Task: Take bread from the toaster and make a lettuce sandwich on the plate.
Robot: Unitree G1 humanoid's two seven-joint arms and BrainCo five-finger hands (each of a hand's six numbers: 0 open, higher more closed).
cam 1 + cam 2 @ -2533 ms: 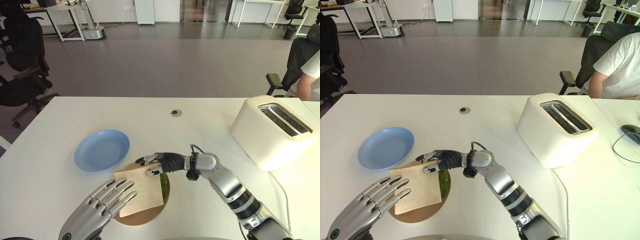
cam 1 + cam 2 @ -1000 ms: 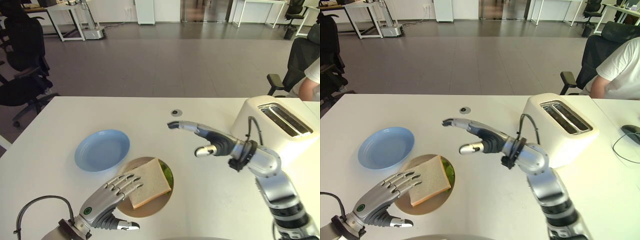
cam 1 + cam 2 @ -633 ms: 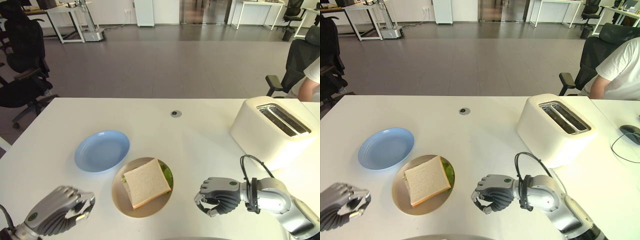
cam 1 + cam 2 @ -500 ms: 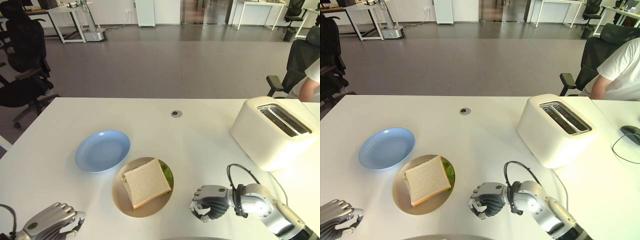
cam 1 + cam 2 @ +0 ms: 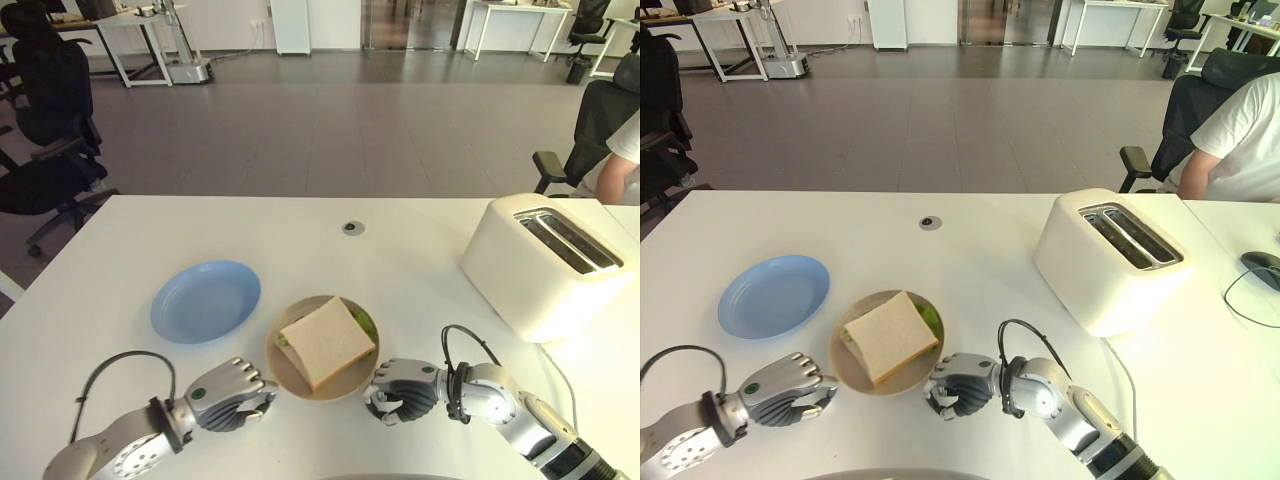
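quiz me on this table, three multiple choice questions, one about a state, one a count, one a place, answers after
1. The slots of the boxy white toaster are:
A. empty at the top, no bread sticking out
B. holding two raised slices
C. covered by a plate

2. How many plates stand on the white table?
A. three
B. one
C. two

3. Where does the white-bread sandwich lie?
A. on the round pale blue plate
B. on the round tan plate
C. on the bare tabletop

Answers:
1 A, both slots show dark and open with nothing rising from them.
2 C, only the round pale blue plate and the round tan plate are there.
3 B, the tan rim shows around the sandwich, while the blue plate beside it holds nothing.
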